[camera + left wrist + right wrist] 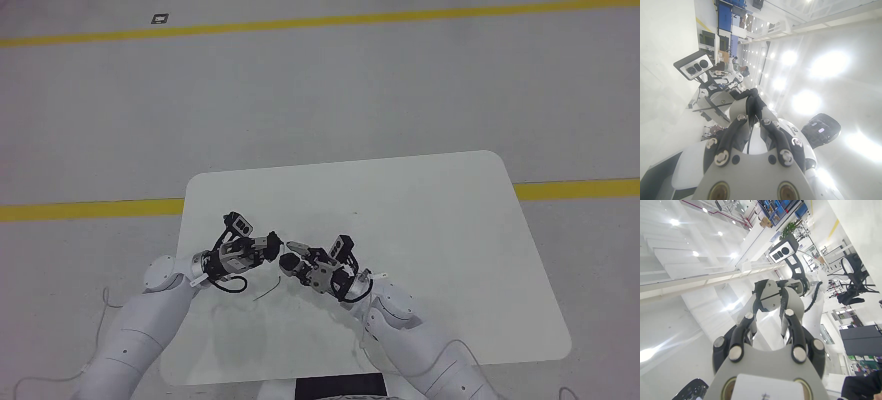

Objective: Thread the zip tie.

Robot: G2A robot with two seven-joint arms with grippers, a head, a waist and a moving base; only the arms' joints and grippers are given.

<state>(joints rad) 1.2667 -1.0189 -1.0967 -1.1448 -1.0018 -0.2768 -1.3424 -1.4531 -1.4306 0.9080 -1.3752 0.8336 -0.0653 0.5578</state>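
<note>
White table (430, 220): the tie (750, 134) is held above its near middle, off the surface.
Left gripper (272, 244): fingers (738, 109) are closed on the tie, and a black strand is seen trailing back from them.
Right gripper (288, 262): fingers (793, 302) are part open, with nothing seen pinched between them.
Done: the tie appears gripped by the left gripper only, and the grippers are held close together.
Remaining: no closed loop is seen; the tip is judged not yet fed through the head.

Top-down over table (450, 220); 2 wrist views ceilingward
</note>
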